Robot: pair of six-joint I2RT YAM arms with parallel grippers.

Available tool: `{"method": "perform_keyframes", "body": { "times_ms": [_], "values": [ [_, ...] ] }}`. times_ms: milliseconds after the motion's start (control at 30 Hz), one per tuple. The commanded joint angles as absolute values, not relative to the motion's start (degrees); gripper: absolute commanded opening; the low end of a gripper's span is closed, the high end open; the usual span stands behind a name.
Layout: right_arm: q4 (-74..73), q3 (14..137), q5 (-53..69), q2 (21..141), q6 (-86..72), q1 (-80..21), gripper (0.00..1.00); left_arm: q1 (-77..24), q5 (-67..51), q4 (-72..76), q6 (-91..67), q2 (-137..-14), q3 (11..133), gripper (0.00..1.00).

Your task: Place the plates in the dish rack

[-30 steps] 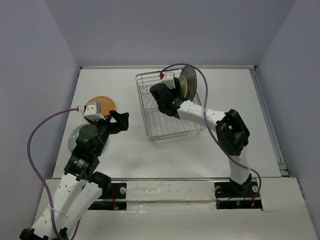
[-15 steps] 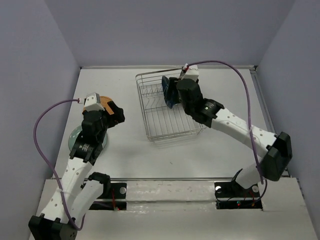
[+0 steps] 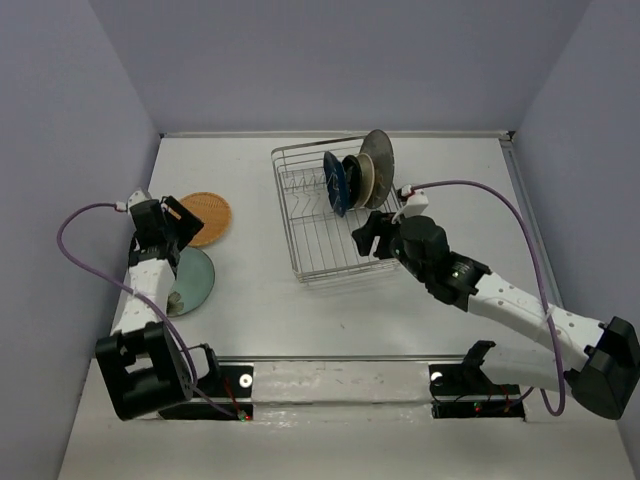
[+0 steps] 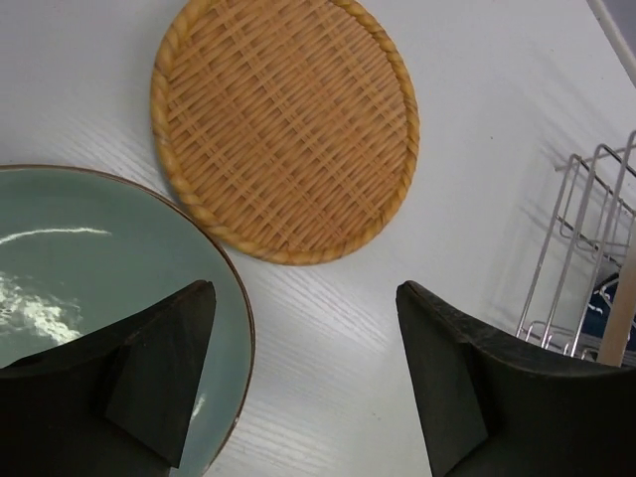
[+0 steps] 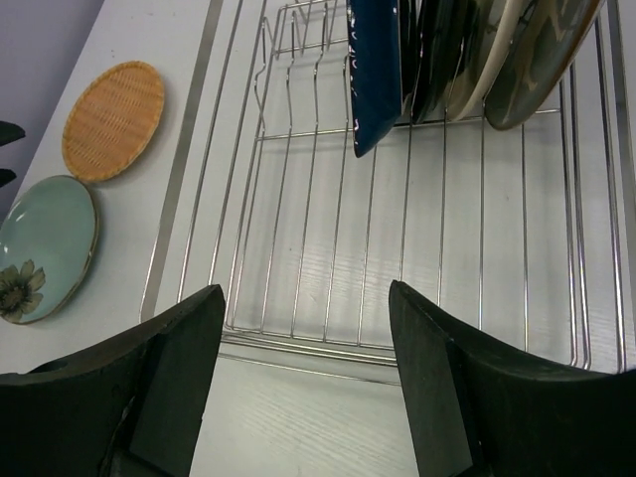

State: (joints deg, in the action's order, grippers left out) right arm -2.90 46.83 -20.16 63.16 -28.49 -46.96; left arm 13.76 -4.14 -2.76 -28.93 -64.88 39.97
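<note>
The dish rack (image 3: 312,252) stands at the table's back middle. Four plates stand upright at its far end: dark blue (image 3: 334,184), black (image 3: 350,178), cream (image 3: 366,180) and grey (image 3: 379,156). The orange woven plate (image 3: 206,217) and the pale teal plate (image 3: 193,280) lie flat at the left. My left gripper (image 3: 174,220) is open and empty, hovering over the gap between the two plates; the wrist view shows the orange plate (image 4: 288,124) and the teal plate (image 4: 89,258). My right gripper (image 3: 368,238) is open and empty above the rack's near right corner.
The right wrist view looks down into the rack (image 5: 328,229), with unfilled tine slots on its left side beside the dark blue plate (image 5: 376,70). A metal rail runs along the table's right edge (image 3: 535,240). The walls stand close at the left and at the back.
My right gripper has let go of the dark blue plate, which now stands in the rack, and pulled back toward the near side. My left arm has swung left, over the two flat plates.
</note>
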Motion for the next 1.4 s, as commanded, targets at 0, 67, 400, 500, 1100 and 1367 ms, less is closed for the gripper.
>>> {"method": "perform_keyframes", "body": {
  "times_ms": [0,67,400,500,1100,1367],
  "values": [
    [3.25,45.18,-18.28,59.94,-27.60,-47.29,0.72,19.15,-8.96,3.86,-30.59,-70.03,43.68,0.82],
    [5.00,42.72,-19.24,58.63,-27.25,-47.29,0.71,21.17,-10.27,4.22,-30.32,-74.69,45.52,0.79],
    [9.23,37.27,-20.04,54.84,-24.52,-47.29,0.63,26.72,-12.75,8.18,-27.52,-87.17,52.81,0.73],
    [9.23,37.27,-18.37,54.58,-25.13,-47.29,0.63,26.81,-12.13,7.47,-25.06,-90.17,54.75,0.72],
    [10.02,36.39,-17.58,55.28,-26.19,-47.29,0.62,26.89,-17.66,8.60,-21.35,-106.78,60.38,0.53],
    [10.46,36.56,-17.67,56.51,-26.46,-47.29,0.61,26.89,-20.57,13.79,-24.08,-106.35,58.63,0.06]
  ]
}}
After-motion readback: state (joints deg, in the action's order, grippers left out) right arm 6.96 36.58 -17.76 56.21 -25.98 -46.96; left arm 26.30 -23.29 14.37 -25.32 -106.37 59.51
